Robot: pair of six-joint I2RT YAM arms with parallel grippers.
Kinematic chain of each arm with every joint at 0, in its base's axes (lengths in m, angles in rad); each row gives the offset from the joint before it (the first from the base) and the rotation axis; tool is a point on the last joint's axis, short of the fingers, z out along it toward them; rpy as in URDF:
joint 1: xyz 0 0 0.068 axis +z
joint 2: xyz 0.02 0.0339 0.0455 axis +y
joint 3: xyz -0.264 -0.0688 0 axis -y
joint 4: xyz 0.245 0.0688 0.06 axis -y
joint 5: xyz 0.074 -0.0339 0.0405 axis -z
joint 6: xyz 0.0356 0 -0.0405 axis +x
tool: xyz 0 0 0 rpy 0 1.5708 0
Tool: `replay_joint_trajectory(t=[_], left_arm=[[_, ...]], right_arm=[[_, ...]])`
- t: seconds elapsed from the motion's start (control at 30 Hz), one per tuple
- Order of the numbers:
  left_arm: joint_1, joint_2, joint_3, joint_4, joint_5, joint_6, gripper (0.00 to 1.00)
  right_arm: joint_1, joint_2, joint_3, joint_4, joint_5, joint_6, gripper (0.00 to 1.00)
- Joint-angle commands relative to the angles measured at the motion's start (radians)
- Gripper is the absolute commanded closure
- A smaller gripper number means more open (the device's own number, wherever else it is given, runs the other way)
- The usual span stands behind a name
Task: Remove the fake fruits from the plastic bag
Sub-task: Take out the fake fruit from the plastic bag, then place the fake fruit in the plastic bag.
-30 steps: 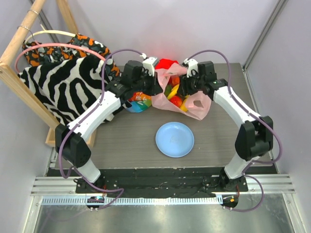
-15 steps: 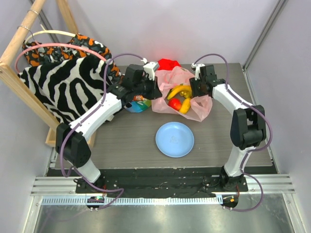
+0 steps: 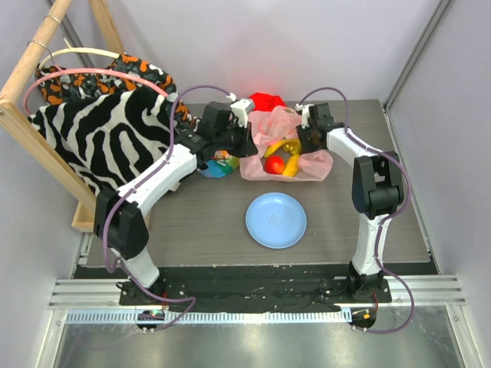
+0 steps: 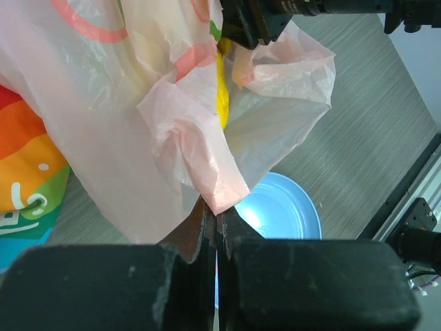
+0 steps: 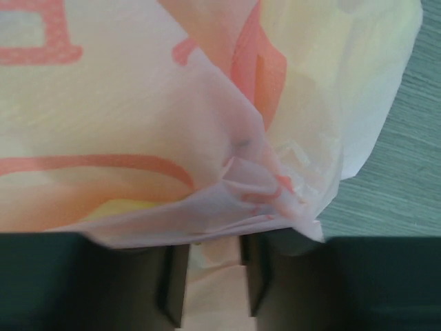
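Both my grippers are on the pink plastic bag (image 3: 311, 162), at the far middle of the table (image 3: 192, 222).
My left gripper (image 4: 217, 224) is pressed together on a fold of the bag's left edge; my right gripper (image 5: 212, 279) has its jaws partly apart with bag film bunched between them, and I cannot tell whether they pinch it; the yellow banana bunch (image 3: 282, 146) and a red round fruit (image 3: 275, 165) lie inside the bag between my grippers; the light-blue plate (image 3: 275, 220) sits nearer, apart from the bag.

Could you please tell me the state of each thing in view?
plastic bag, mouth spread open.
banana bunch, inside the bag.
red fruit, inside the bag.
plate, empty.
left gripper, shut on the bag's edge.
right gripper, jaws apart, bag film between them.
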Motion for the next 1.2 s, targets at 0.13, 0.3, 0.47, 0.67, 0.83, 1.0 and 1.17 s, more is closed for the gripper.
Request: replay_joint_trajectory(t=[0.13, 0.3, 0.47, 0.67, 0.83, 1.0, 1.17], left_arm=[[0.001, 0.029, 0.068, 0.043, 0.007, 0.014, 1.0], [0.003, 0.049, 0.097, 0.044, 0.008, 0.008, 1.0], [0.004, 0.064, 0.146, 0.038, -0.044, 0.023, 1.0], [0.006, 0.09, 0.189, 0.021, -0.11, 0.046, 1.0], [0.016, 0.096, 0.209, 0.015, -0.11, 0.069, 1.0], [0.019, 0.079, 0.166, 0.009, -0.086, 0.056, 1.0], [0.021, 0.064, 0.112, 0.012, -0.07, 0.05, 1.0]], right_arm=[[-0.036, -0.072, 0.085, 0.005, -0.123, -0.039, 0.82], [-0.036, -0.225, -0.002, -0.06, -0.31, -0.069, 0.87], [-0.037, -0.354, -0.139, -0.133, -0.42, -0.164, 0.85], [-0.039, -0.433, -0.228, -0.17, -0.485, -0.264, 0.83], [-0.045, -0.462, -0.288, -0.17, -0.46, -0.305, 0.79], [-0.031, -0.48, -0.302, -0.153, -0.471, -0.272, 0.76], [-0.018, -0.494, -0.325, -0.156, -0.389, -0.276, 0.49]])
